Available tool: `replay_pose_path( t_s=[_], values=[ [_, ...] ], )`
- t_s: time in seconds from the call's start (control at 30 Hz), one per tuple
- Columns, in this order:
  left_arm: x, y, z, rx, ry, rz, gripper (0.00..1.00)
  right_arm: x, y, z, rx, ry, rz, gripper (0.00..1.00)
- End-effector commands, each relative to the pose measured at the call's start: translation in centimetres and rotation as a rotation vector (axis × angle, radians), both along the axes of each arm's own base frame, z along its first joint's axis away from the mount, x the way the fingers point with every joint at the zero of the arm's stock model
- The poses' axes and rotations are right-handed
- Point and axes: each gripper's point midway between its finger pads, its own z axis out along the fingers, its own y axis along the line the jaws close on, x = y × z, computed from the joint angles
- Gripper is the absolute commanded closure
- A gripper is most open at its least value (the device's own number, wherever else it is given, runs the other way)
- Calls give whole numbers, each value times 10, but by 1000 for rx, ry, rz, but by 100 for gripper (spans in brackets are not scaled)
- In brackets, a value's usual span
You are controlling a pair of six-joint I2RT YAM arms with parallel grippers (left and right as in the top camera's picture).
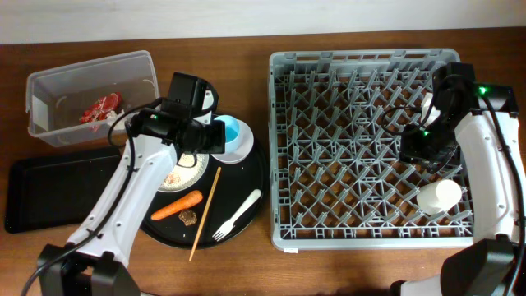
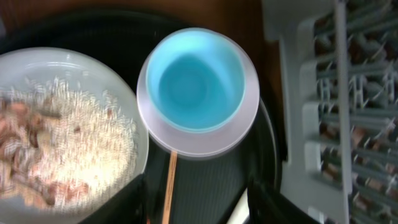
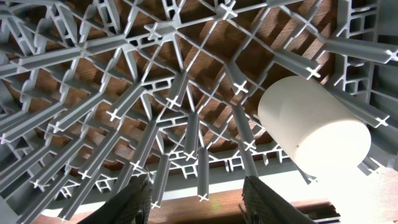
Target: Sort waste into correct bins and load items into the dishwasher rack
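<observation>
Hovering left gripper (image 2: 198, 194): we saw it spread apart over blue cup (image 2: 198, 81)
Right gripper (image 3: 196, 186): spread, empty, over rack (image 3: 155, 93) beside white cup (image 3: 314, 127)

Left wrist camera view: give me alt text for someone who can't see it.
A light blue cup sits inside a pale pinkish-white small bowl on a large round black tray, seen from above. A white round plate of white rice is at the picture's left, a grey plastic dishwasher rack at its right.
</observation>
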Motion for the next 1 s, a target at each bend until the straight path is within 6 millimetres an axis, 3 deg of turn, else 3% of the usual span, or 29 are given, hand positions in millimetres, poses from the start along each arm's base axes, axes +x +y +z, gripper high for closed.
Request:
replay_pose_path(
  t_s=[0.0, 0.1, 0.2, 0.43, 0.53, 0.6, 0.73, 0.97],
  values=[
    [16, -2, -5, 0, -33, 3, 49, 2, 0, 4, 7, -12, 2, 49],
    [24, -2, -22, 16, -15, 10, 49, 2, 0, 4, 7, -12, 2, 49],
    [29, 15, -45, 102, 20, 88, 49, 2, 0, 4, 7, -13, 2, 49],
    [35, 18, -82, 134, 82, 112, 51, 3, 0, 4, 7, -13, 2, 49],
    [39, 17, -83, 131, 73, 112, 82, 3, 0, 4, 7, -13, 2, 48],
    [41, 16, -80, 124, 65, 111, 100, 3, 0, 4, 6, -13, 2, 49],
    [42, 6, -63, 52, 67, 90, 100, 4, 0, 4, 6, -18, 3, 48],
    [37, -13, 13, -216, 28, 34, 100, 6, 5, 4, 35, -31, 47, 45]
  ],
)
